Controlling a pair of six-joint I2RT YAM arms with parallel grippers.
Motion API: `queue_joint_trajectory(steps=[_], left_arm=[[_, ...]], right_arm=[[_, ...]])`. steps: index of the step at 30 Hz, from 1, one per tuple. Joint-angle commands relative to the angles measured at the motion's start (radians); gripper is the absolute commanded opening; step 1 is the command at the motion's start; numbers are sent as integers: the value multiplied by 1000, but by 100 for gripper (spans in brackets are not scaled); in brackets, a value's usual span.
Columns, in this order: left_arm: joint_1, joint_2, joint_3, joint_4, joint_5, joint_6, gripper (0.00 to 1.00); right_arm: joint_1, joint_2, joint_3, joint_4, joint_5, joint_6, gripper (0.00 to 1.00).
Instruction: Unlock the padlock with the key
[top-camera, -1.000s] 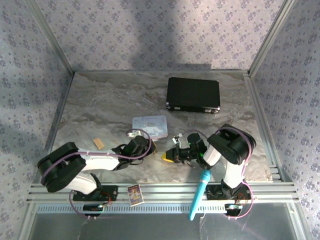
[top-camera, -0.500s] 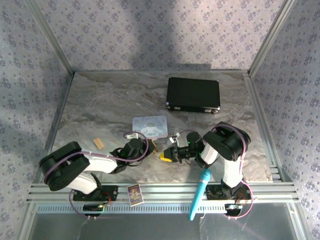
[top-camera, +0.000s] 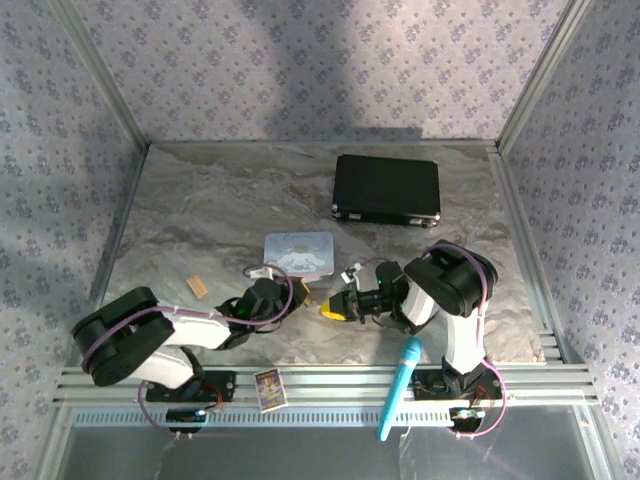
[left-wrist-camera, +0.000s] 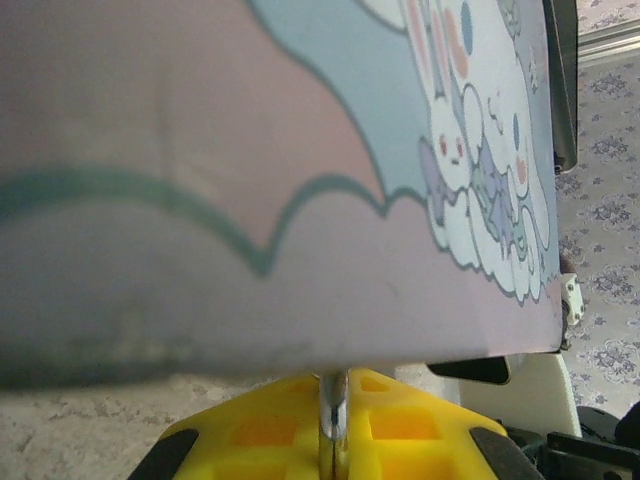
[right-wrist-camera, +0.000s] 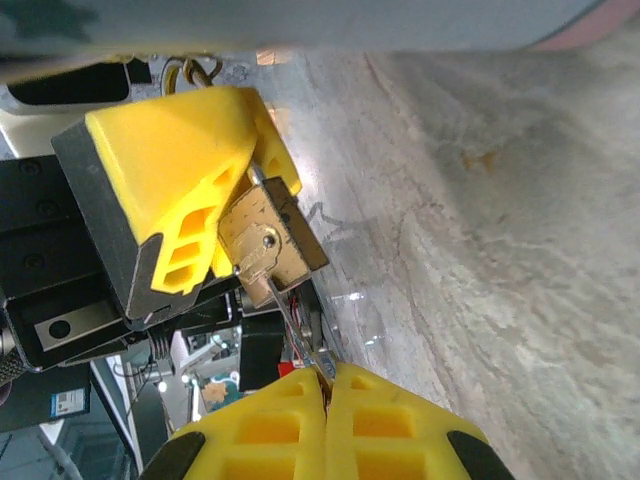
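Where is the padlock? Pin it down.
Right wrist view, upper left: the padlock is clamped in the left gripper, and the key held by the right gripper reaches its face.

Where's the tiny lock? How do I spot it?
Find the pastel tin mid-table. Just nearer than it, the left hand pinches the padlock. It's the small brass-gold block with the key at its keyhole, unlike the yellow fingers around it.

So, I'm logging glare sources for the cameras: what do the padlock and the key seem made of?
The padlock looks like brass: a yellow-gold body with a dull, slightly brushed sheen. The key looks like thin bright steel or nickel-plated metal, glinting silver-white; it is too slim to tell which.
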Motion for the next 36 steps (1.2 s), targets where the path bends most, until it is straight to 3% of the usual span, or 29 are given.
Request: queue_joint_trajectory(steps=[1, 7, 36], left_arm=[[7, -26, 0, 95, -15, 3, 0], [46, -48, -25, 96, 4, -4, 0], [48, -115, -37, 98, 41, 41, 0]], right_arm=[[19, 25, 13, 19, -26, 2, 0], [33, 50, 6, 46, -26, 14, 0], [13, 42, 44, 53, -18, 22, 0]])
